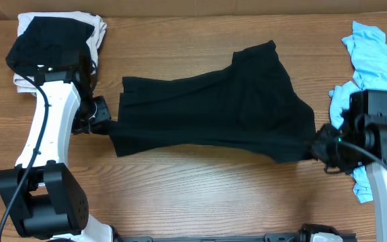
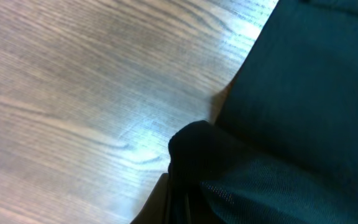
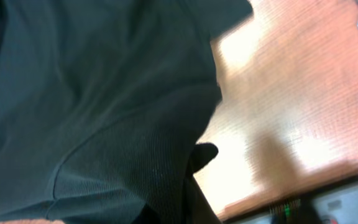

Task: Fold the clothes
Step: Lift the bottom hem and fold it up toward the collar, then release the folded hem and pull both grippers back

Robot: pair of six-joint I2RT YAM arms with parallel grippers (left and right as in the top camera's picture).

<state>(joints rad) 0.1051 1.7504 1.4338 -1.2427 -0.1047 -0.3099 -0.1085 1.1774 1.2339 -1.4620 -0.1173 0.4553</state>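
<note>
A black T-shirt [image 1: 213, 107] lies stretched across the middle of the wooden table [image 1: 200, 195]. My left gripper [image 1: 107, 126] is shut on its left edge. My right gripper [image 1: 312, 144] is shut on its right edge. In the left wrist view the black fabric [image 2: 291, 112] bunches over the jaws [image 2: 182, 186]. In the right wrist view the black cloth [image 3: 92, 99] drapes over the jaws [image 3: 194, 180]. A light-blue shirt [image 1: 375, 60] lies crumpled at the far right, partly under my right arm.
A stack of folded clothes [image 1: 52, 40], black on top of white, sits at the back left corner. Bare wood shows in front of the T-shirt and behind it.
</note>
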